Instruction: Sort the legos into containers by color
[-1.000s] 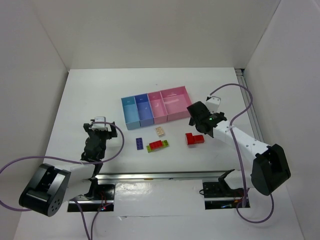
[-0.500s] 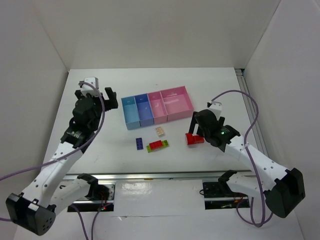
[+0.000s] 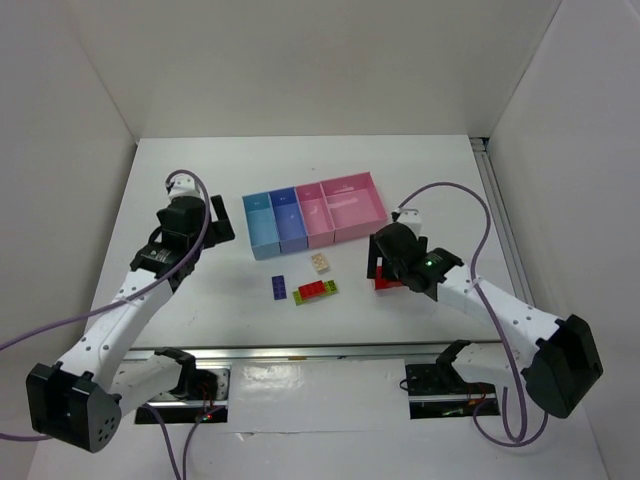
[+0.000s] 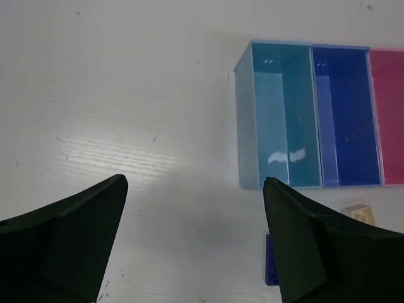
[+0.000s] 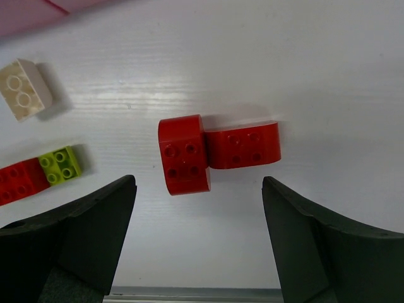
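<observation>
The left gripper hovers over bare table to the left of the containers. Its dark, matte, wedge-shaped fingers are spread wide with nothing between them. The containers are smooth, glossy plastic trays with thin straight walls, joined side by side in a row at the middle of the table. Near them lie the legos, which are hard, shiny, studded bricks. At the left is a flat purple brick. Next is a red brick stacked on a longer lime brick, then a pale beige brick just near the trays. At the right is a chunky red piece, a square block with a rounded block against its right side. The right gripper hangs low over this red piece. Its fingers stand well apart on either side of the piece without touching it, and they hold nothing.

The table is white and faintly grained, with small scuffs. Plain white walls close it in on the left, far and right sides. A metal rail runs along the near edge by the arm bases, and purple cables loop from each arm.

There are four trays: one light blue, one darker blue, one pink and one wider pink. None of them holds a brick. The loose pieces on the table also number four: one purple, one red-and-lime stack, one beige and one chunky red. There are two arms and two grippers.
</observation>
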